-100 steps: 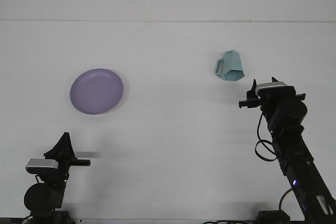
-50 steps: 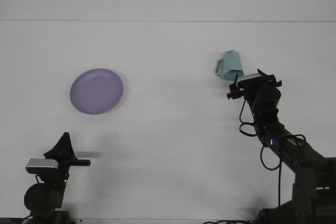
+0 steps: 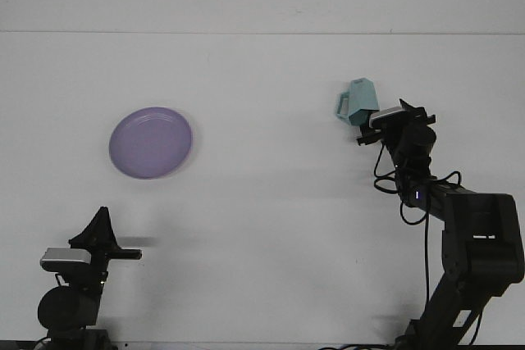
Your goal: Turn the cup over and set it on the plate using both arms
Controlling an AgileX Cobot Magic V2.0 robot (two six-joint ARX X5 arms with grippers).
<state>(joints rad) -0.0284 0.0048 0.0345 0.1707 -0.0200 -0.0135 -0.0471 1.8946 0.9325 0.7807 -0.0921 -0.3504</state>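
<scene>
A pale teal cup (image 3: 356,100) lies tipped on its side at the right of the white table, handle toward the left. My right gripper (image 3: 375,118) has reached its lower right edge and covers part of it; the wrist camera hides how the jaws stand. A round purple plate (image 3: 151,142) lies flat at the left, with nothing on it. My left gripper (image 3: 102,220) rests low at the front left, pointing forward, shut and holding nothing, well short of the plate.
The right arm (image 3: 459,227) stretches up from the front right corner, with cables hanging beside it. The table's far edge (image 3: 262,33) runs across the back.
The right arm has stretched forward and left until its gripper reached the cup. The cup looks unmoved. The left arm and the plate have not moved.
</scene>
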